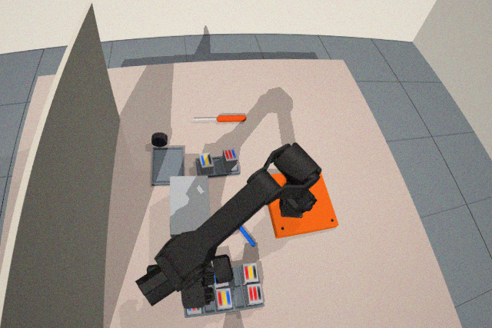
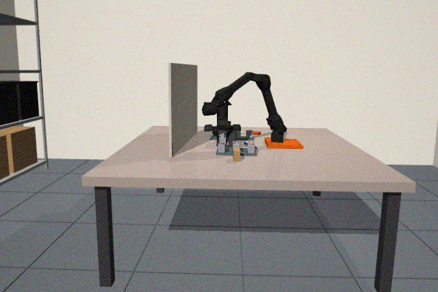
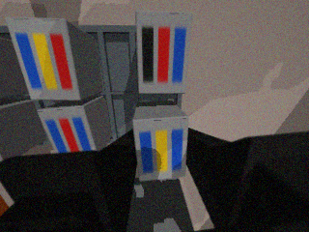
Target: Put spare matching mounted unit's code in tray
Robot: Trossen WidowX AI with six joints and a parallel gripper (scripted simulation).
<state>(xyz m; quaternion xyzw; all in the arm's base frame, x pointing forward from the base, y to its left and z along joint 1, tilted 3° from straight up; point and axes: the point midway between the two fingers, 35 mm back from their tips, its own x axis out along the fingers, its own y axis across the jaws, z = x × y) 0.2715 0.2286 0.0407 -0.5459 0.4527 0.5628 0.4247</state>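
The arm's base plate (image 1: 322, 224) is seen right of centre on the table (image 1: 357, 276), with the spares rack (image 1: 259, 303) set nearer the camera edge and the gripper (image 1: 206, 286) lowered into it. Beyond, the tray (image 1: 155, 165) is placed left of the mounted unit's stand (image 1: 234, 171), a flat panel (image 1: 186, 213) just before them. The upright board (image 1: 59, 197) is stood at far left.

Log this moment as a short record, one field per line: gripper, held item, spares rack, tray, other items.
gripper: gripper shut on a spare, low over the spares rack
held item: blue-yellow-blue spare, gripped on both sides
spares rack: grey rack near the table's front edge; other spares include blue-yellow-red, black-red-blue, blue-red-blue
tray: grey tray beside the mounted units, nothing visible inside
other items: orange-handled screwdriver, black puck, orange base plate, upright grey panel
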